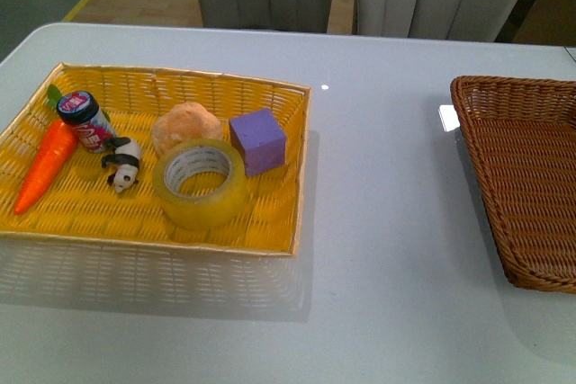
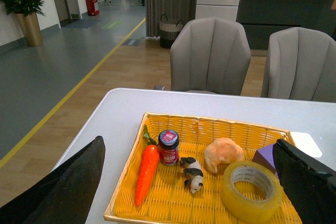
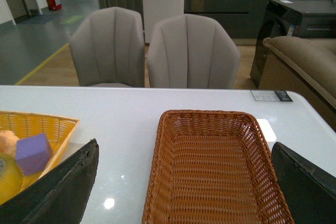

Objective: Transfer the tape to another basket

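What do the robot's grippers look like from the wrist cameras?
Left gripper and right gripper each show two matte black fingers, broad wedges tapering to blunt tips, with lighter worn edges. No cables or markings show; the front view shows neither arm.

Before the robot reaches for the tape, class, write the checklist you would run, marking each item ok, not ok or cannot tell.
1. Tape in view, lying flat in the yellow basket: ok.
2. Left gripper open: ok.
3. Right gripper open: ok.
4. Brown basket has room: ok, nothing seen in it.
5. Finger clearance from the purple block and bread roll: cannot tell; both sit very close to the tape.
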`<state>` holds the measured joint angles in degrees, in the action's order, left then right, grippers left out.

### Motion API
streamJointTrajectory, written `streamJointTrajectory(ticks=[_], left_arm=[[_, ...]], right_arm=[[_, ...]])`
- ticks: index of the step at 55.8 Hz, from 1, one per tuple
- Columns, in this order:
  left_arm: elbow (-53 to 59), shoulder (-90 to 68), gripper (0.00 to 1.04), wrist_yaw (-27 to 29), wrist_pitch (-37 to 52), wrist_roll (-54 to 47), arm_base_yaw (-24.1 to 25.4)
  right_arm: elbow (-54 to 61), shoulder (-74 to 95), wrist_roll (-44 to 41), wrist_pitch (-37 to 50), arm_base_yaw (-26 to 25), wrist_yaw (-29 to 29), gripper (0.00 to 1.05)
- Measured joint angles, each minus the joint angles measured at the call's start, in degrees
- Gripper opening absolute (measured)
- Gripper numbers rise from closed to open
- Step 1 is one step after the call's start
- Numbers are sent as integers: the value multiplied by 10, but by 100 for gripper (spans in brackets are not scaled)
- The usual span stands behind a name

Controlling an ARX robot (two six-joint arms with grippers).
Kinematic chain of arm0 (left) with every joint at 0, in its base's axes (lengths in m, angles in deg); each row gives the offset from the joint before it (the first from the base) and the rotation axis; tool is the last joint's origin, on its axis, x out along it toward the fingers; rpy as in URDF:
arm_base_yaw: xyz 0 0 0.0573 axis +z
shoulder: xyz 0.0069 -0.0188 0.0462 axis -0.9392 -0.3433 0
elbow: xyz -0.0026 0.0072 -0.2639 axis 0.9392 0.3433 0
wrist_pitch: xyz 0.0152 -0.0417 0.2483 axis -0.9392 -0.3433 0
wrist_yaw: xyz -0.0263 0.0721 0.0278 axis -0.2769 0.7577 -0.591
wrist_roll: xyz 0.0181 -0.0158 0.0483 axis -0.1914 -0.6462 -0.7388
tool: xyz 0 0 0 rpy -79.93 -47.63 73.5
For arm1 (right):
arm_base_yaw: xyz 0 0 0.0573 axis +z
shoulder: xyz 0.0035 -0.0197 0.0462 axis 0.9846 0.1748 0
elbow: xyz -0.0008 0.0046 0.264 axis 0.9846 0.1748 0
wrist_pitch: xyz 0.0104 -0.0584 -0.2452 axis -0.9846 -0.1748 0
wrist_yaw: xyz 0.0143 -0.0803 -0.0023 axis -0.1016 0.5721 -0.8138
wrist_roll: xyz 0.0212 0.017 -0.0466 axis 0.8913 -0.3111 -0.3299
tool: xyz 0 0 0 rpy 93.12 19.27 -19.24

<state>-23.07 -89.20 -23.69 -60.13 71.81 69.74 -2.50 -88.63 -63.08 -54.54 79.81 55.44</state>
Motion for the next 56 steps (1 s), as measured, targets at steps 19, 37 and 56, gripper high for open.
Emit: streamJointTrajectory(ticks=[19, 37, 56], left_arm=[[0, 0, 96, 0, 0, 0, 0], [0, 0, 96, 0, 0, 0, 0], [0, 0, 96, 0, 0, 0, 0]], right_arm=[[0, 0, 0, 0, 0, 0, 96], [0, 0, 0, 0, 0, 0, 96], [-94, 219, 5, -171, -49, -116, 96]])
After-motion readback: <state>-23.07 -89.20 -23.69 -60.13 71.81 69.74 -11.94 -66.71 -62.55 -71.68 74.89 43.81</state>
